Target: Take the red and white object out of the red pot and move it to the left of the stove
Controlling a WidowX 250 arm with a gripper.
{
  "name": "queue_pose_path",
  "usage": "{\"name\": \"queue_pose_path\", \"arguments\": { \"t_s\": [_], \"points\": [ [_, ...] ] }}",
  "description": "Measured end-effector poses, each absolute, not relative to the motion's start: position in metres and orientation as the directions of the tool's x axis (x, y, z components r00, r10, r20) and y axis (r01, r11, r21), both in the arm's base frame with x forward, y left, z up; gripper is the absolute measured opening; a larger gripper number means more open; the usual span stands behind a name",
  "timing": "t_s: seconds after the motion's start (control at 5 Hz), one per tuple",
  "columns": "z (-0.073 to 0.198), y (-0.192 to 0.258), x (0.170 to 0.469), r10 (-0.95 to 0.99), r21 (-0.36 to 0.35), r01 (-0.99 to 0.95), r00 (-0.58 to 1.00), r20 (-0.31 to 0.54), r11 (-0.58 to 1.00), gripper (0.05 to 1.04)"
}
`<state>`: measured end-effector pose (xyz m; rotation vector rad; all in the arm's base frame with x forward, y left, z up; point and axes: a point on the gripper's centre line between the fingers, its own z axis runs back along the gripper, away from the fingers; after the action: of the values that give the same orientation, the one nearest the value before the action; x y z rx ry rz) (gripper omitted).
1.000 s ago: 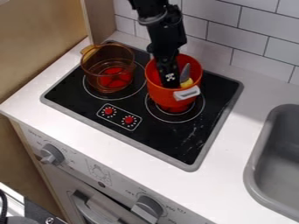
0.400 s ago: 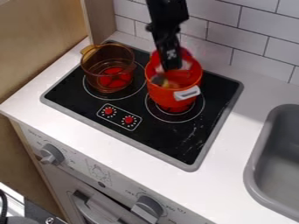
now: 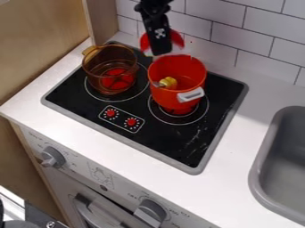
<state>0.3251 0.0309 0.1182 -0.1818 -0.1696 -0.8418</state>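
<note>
The white tabletop carries a black cooktop beneath the red pot, with a gray sink well apart from that pot, on its right in view. The red pot sits upright on the burner nearer the sink, its pale handle facing the front, and an amber see-through pot stands just to its left on another burner. The claw hangs just beyond the red pot's far rim and appears to be gripping a red-edged piece, whose red parts show on both sides of it; exactly what the piece is, I cannot tell. Inside the red pot lies a small yellow piece with a gray part beside it, toward the pot's left wall. The step in hand looks like carrying the red-edged piece clear of the red pot. The next move calls for a steady grip and enough height above the rim, since a low sideways swing could knock that pot or drag the piece against it.
</note>
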Motion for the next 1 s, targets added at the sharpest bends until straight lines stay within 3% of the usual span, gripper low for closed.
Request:
{"name": "queue_pose_path", "arguments": {
  "t_s": [0.4, 1.0],
  "points": [
    [0.137, 0.060, 0.320, -0.767, -0.036, 0.787, 0.610, 0.198, 0.617, 0.557],
    [0.126, 0.120, 0.325, -0.807, 0.067, 0.812, 0.562, 0.182, 0.580, 0.557]
  ]
}}
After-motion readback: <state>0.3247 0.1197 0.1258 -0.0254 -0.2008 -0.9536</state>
